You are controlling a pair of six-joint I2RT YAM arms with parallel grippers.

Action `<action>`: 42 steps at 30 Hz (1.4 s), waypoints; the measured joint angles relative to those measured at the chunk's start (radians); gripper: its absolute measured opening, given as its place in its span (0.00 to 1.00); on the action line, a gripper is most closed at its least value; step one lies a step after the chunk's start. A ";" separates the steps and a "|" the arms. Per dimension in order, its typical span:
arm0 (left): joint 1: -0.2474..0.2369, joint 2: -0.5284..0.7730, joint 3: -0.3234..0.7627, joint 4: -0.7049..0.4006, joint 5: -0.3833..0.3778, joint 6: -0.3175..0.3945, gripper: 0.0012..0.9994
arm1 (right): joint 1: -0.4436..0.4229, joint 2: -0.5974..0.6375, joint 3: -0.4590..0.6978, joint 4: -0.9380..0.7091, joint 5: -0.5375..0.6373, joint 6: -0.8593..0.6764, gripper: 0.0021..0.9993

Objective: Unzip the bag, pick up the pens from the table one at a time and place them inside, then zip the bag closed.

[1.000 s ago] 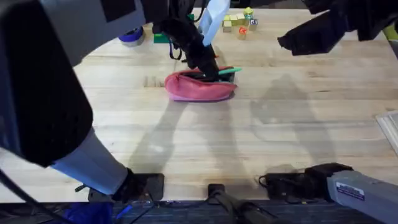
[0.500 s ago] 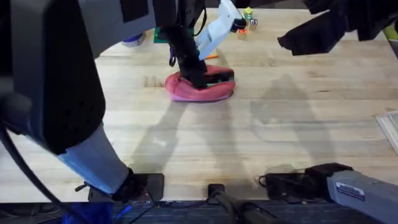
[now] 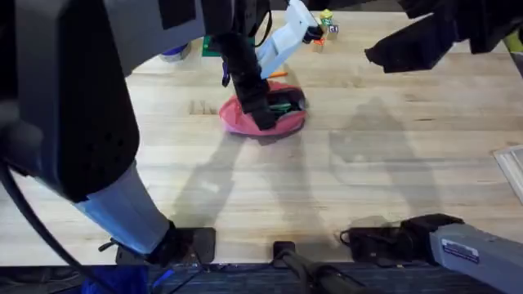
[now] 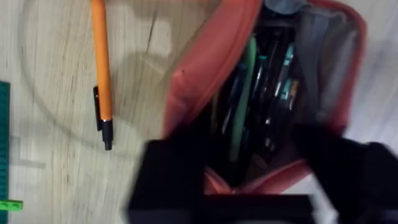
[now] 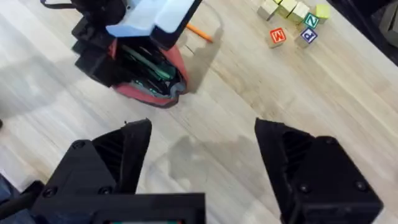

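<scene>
The pink bag [image 3: 282, 122] lies unzipped on the table [image 3: 392, 163], with several green and teal pens [image 4: 244, 106] inside it. My left gripper [image 3: 263, 113] is down at the bag's mouth, its black fingers [image 4: 168, 180] spread open on either side of the opening [image 4: 249, 186]. An orange pen [image 4: 101, 68] lies on the wood just beyond the bag, also seen in the right wrist view as the orange pen [image 5: 200, 32]. My right gripper [image 3: 404, 47] hovers high over the table's far right, open and empty [image 5: 199, 168], well away from the bag [image 5: 149, 78].
Lettered wooden blocks [image 5: 292, 15] sit at the far edge behind the bag. A blue tape roll [image 3: 173, 51] and a green flat object [image 4: 3, 137] lie at the back left. A pale tray edge [image 3: 511, 167] shows at the right.
My left gripper moved down and toward the bag's left end. The green pen that stuck out at the right now lies inside the bag. The bag bunched up slightly. The right arm stayed still.
</scene>
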 joint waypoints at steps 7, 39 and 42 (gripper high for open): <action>0.000 0.001 0.000 0.000 -0.002 0.000 0.99 | 0.000 0.000 0.000 0.000 0.000 0.000 1.00; 0.273 -0.310 0.101 -0.202 -0.002 0.061 1.00 | 0.000 0.041 0.000 0.082 -0.001 -0.001 1.00; 0.331 -0.313 0.101 -0.234 0.017 0.090 1.00 | 0.006 0.087 0.000 0.128 -0.001 -0.001 1.00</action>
